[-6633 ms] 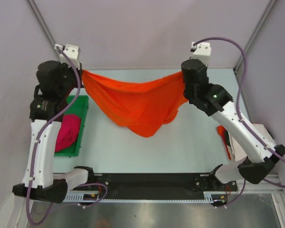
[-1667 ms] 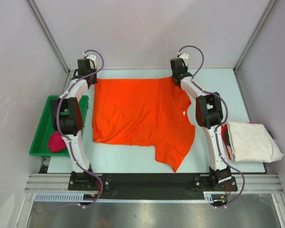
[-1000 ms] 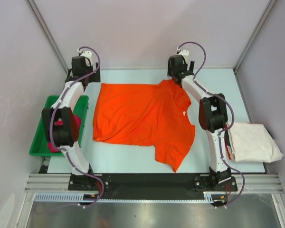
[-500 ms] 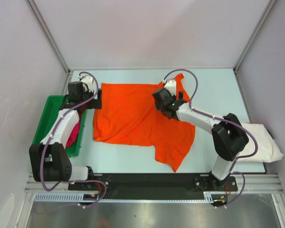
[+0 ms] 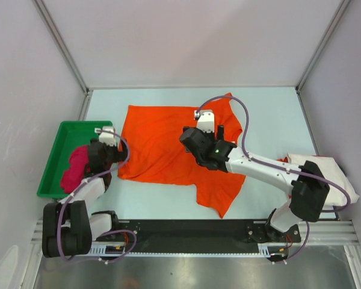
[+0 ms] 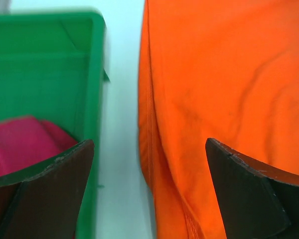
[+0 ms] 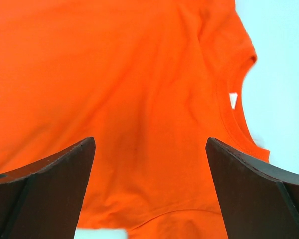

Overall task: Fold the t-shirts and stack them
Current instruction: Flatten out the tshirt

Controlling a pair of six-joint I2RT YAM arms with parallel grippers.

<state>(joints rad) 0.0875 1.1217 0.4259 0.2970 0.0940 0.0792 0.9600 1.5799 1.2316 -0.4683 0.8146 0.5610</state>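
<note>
Overhead view of a pale table [image 5: 271, 114] with two white and black robot arms reaching in from the near edge. A bright orange t-shirt [image 5: 156, 144] lies spread out almost flat across the middle of the table. Its neck opening faces right, one sleeve points toward the far edge and the other toward the near edge. A green plastic tray [image 5: 63, 141] sits at the left, just beside the shirt's hem, and a crumpled magenta-pink t-shirt [image 5: 74, 165] lies inside it at the near end. A folded off-white t-shirt [image 5: 340, 180] rests at the right edge of the table, well apart from the orange one and partly hidden by the right arm.

The left gripper [image 6: 149, 144] hangs over the strip of bare table between the tray wall and the orange hem. Its jaws are spread wide and nothing is between them. The right gripper [image 7: 149, 142] hangs above the chest of the orange shirt, near the collar, where a small white label [image 7: 232, 99] shows. Its jaws are also spread wide and grasp nothing
</note>
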